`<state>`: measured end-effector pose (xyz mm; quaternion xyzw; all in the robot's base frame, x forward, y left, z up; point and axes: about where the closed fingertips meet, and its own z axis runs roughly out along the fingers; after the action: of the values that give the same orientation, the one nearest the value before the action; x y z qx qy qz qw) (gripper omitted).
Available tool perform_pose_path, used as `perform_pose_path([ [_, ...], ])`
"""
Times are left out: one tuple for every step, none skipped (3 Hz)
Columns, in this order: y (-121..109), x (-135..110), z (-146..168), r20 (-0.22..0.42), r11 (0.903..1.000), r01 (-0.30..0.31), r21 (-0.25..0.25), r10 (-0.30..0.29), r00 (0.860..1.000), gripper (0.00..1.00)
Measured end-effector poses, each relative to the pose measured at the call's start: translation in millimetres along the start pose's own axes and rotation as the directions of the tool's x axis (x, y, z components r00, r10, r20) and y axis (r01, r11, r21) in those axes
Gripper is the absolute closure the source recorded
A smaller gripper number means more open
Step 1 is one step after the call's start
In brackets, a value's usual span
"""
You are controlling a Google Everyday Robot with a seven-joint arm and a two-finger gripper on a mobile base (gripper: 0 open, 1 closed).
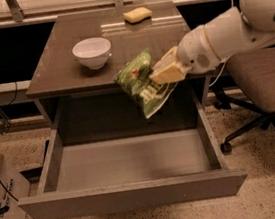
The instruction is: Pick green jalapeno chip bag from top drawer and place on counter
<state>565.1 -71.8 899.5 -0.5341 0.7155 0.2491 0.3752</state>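
Observation:
The green jalapeno chip bag (143,83) hangs in the air above the open top drawer (129,158), level with the front edge of the counter (61,66). My gripper (159,74) is shut on the bag's right side, with my white arm reaching in from the right. The bag's lower end droops below the counter edge. The drawer floor below it is bare.
A white bowl (92,52) stands on the counter's left half. A yellow sponge (137,14) lies at the counter's back. An office chair (265,84) stands to the right of the cabinet. A cardboard box (1,205) sits on the floor at the left.

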Motion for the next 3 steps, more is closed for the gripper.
perform_pose_path([
  [-42, -25, -33, -0.022, 0.9957, 0.031, 0.088, -0.030, 0.999, 1.00],
  [-88, -27, -41, -0.054, 0.9905, 0.014, 0.137, -0.006, 0.999, 1.00],
  [-142, -3, -28, -0.067, 0.9852, -0.051, 0.163, 0.063, 0.996, 0.73],
])
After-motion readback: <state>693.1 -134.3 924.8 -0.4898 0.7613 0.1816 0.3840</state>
